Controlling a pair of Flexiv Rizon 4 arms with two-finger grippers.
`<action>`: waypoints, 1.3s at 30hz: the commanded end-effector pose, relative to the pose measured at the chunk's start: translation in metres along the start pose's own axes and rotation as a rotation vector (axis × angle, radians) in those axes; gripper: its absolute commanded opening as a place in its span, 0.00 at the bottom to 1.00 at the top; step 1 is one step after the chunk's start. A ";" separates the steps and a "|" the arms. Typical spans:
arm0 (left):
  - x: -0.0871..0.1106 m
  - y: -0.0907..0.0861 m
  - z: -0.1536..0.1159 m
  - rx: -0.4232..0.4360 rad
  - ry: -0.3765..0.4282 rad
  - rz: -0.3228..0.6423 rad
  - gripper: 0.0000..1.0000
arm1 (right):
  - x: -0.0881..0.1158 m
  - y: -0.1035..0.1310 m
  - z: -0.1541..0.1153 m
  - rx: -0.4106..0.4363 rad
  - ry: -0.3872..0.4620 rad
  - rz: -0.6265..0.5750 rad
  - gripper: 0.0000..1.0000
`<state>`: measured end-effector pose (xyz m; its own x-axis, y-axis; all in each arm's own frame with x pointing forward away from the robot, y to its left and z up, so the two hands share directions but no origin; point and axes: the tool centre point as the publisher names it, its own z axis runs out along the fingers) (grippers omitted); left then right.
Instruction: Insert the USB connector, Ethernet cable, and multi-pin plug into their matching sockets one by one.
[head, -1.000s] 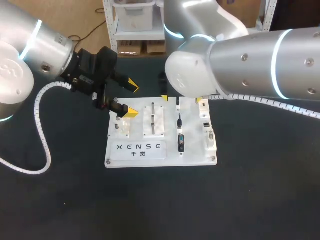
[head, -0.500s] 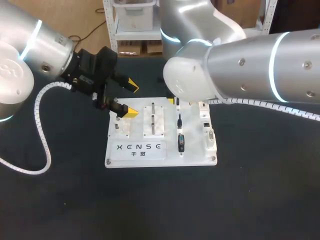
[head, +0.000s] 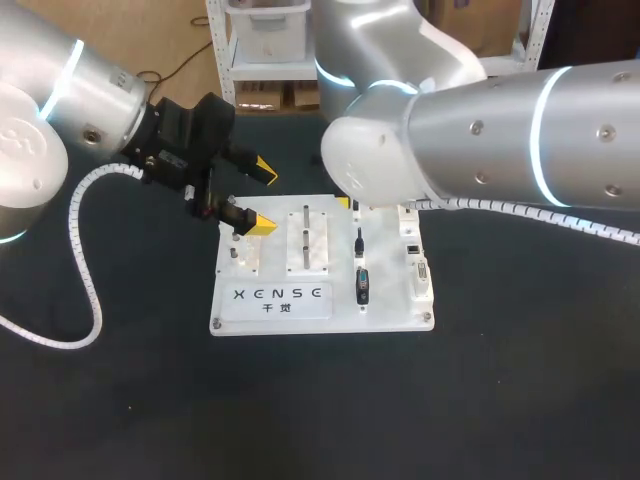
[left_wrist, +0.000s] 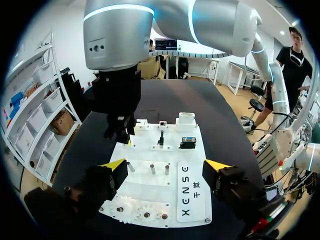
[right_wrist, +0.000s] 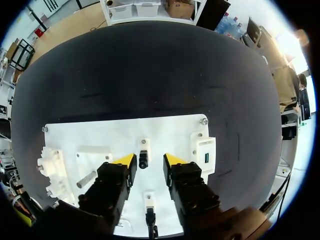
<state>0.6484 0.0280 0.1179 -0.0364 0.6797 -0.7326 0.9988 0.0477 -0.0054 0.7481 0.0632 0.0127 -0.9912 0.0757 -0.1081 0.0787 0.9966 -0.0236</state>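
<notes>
The right claw (right_wrist: 149, 159), tips spread, straddled a small black plug (right_wrist: 143, 160) standing upright in its holder on the white board (right_wrist: 100, 132), apparently untouched. The plug looked light, rigid and smooth-moulded, and best pinched across its flat flanks. The left claw (left_wrist: 167, 165) hung spread over the board's other end.

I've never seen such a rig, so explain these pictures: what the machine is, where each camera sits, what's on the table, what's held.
It is a robot: a left arm and right arm at a dark table. One picture looks down from above; the two round ones come from a camera on each wrist. On the table lies a white board carrying plugs and sockets. The left gripper is open and holds nothing. The right gripper is open around a small black plug, apparently not gripping it.
</notes>
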 end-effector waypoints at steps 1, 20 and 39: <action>0.001 0.001 0.001 0.001 -0.001 0.001 1.00 | 0.001 0.000 0.000 0.001 -0.003 0.002 0.29; 0.001 0.001 0.001 0.001 -0.001 0.001 1.00 | 0.001 0.004 -0.001 -0.003 -0.002 -0.013 0.00; 0.001 0.001 0.001 0.001 -0.001 0.001 1.00 | 0.000 -0.026 -0.039 -0.018 -0.092 -0.014 0.00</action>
<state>0.6484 0.0280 0.1179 -0.0364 0.6797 -0.7326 0.9988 0.0477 -0.0054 0.7558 0.0539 0.0493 -0.9854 0.0577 -0.1599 0.0623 0.9978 -0.0235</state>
